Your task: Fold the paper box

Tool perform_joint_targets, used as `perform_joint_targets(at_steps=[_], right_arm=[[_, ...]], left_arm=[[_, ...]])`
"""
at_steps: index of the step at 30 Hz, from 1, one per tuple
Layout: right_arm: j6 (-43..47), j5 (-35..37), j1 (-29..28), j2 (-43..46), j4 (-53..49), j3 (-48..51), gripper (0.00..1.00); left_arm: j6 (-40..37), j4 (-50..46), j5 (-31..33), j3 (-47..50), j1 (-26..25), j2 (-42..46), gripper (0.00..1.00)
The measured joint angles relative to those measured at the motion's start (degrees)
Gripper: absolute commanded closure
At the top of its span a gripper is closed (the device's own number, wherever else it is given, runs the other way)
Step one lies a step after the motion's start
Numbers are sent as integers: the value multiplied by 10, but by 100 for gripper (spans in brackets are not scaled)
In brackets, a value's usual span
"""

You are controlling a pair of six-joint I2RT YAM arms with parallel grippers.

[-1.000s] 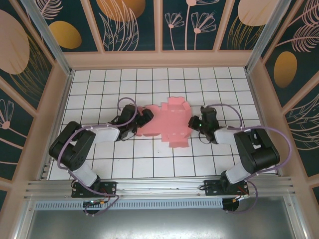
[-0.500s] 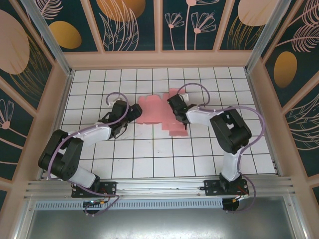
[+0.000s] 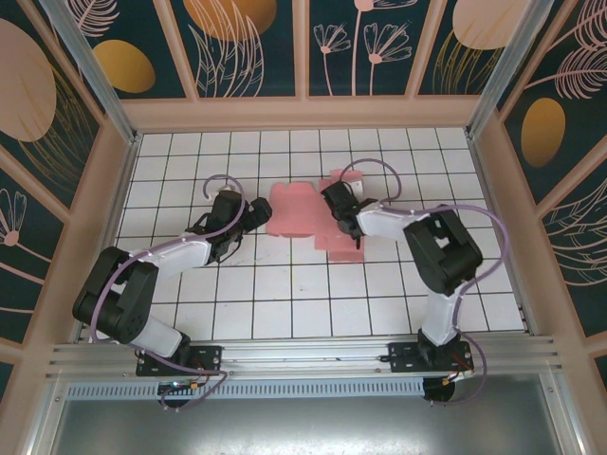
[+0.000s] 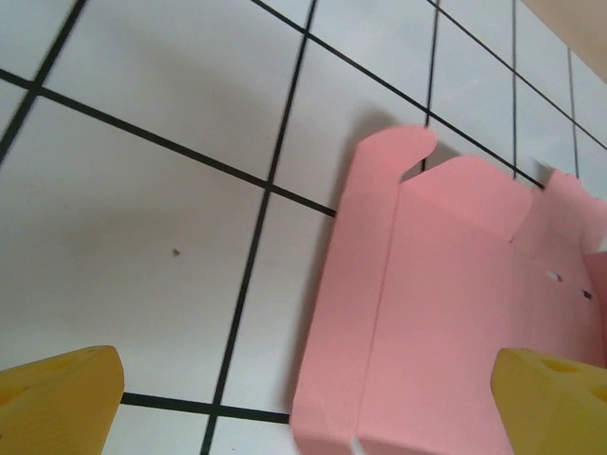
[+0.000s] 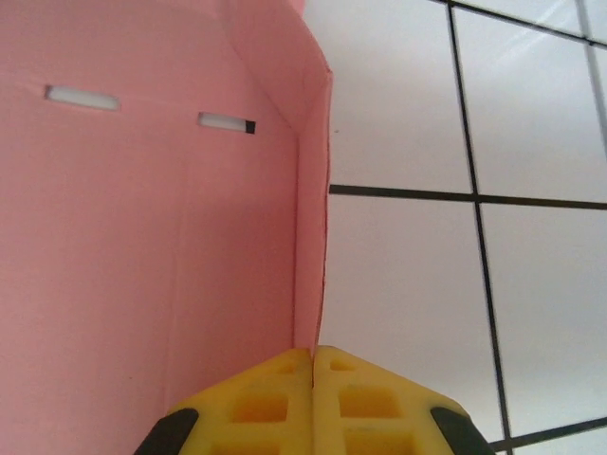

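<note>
Toward the far edge of the table [image 3: 285, 303], about midway between its left and right edges, the box [image 3: 299, 209] lies as a pink cut-out sheet on the white tiles. From above, its right part is hidden under the right arm's wrist and cable, and a further pink piece pokes out on the near side of that forearm.

From above the right claw [image 3: 337, 204] is a dark lump over the sheet, its fingers too small to read. Its wrist camera shows the claw [image 5: 313, 398] clenched, yellow fingers [image 5: 256, 408] pressed together. A raised flap of the box [image 5: 142, 265] stands beside them, its edge running down to the tips; I cannot tell whether card is pinched between them. Two small slots [image 5: 83, 97] show in the card.

At the sheet's left edge sits the left claw [image 3: 254, 216]. Its wrist view shows the claw [image 4: 303, 403] released, fingertips [image 4: 57, 398] wide apart at the bottom corners, grasping nothing, with the box [image 4: 446, 303] cut off by the frame at the right.

Patterned panels [image 3: 256, 43] wall the table in.
</note>
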State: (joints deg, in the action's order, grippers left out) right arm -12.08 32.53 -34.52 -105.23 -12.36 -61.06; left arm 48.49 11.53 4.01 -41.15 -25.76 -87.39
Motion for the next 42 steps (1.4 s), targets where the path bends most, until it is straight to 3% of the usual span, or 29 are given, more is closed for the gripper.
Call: perform_joint_targets(at_steps=[8,17,22,27,34,38,42], right_arm=[[96,-196,69,85,135,103,100],[221,-342,119,94,181,104,100],[280,-402,138,94,179,95,100],[310,-431,147,88,168,79,100],[324,-442,147,70,155,60,100],[326,-445,147,68,150,60,100],[326,-445,147,69,150,60,100]], left_arm=[[-68,8,-75,-89,0,-73,1],[-280,-14,-174,-250,7,-168,2],[-399,-61,-237,-292,27,-209,17],[-470,-110,-280,-324,56,-252,36],[-504,-153,-327,-348,56,-283,36],[-505,-162,-344,-371,56,-306,45],[-504,-165,-362,-382,56,-326,43]])
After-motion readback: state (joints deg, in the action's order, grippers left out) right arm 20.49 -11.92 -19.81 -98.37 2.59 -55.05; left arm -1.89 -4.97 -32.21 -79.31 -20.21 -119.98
